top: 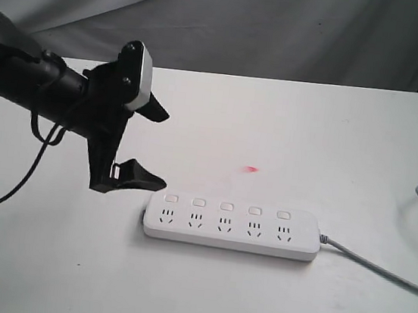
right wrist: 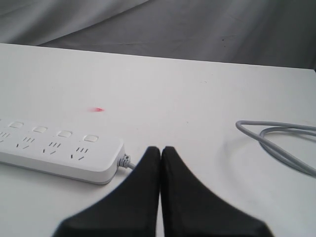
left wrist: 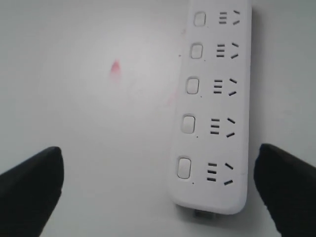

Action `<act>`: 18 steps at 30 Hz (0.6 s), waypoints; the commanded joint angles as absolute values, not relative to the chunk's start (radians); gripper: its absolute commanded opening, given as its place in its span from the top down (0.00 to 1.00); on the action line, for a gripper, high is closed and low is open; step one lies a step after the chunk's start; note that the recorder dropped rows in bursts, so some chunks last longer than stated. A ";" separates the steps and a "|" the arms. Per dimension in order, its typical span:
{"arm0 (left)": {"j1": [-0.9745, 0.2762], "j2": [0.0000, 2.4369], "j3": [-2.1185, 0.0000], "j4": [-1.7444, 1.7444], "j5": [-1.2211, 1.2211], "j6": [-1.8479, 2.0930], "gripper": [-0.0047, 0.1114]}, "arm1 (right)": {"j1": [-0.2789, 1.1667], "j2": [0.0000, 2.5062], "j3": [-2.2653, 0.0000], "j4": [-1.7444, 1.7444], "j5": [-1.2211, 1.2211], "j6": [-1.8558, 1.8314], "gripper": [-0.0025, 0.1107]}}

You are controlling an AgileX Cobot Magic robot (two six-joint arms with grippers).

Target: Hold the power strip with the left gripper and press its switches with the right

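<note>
Nearest, the power strip (top: pixel 231 226) is lying flat at the exterior frame's lower centre, its grey cord (top: pixel 378 267) running off the right edge. The left gripper (top: pixel 162 151) is hovering at its left end, spread wide, grasping nothing. The right gripper (right wrist: pixel 161 150), outside that frame, is sitting clenched and empty in its wrist view. Farther back, an unidentifiable pink mark (top: pixel 251 169) is showing.

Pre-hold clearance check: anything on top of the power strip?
Nothing on the power strip; all five switches show bare. Open left gripper is at its end, not touching. Its underside is hidden.
</note>
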State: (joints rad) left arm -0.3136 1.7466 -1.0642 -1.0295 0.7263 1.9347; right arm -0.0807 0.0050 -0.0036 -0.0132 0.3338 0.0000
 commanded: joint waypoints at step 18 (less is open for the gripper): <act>-0.319 1.427 -1.065 -0.970 0.830 1.521 0.96 | -0.076 0.000 0.000 -0.009 0.332 0.000 0.98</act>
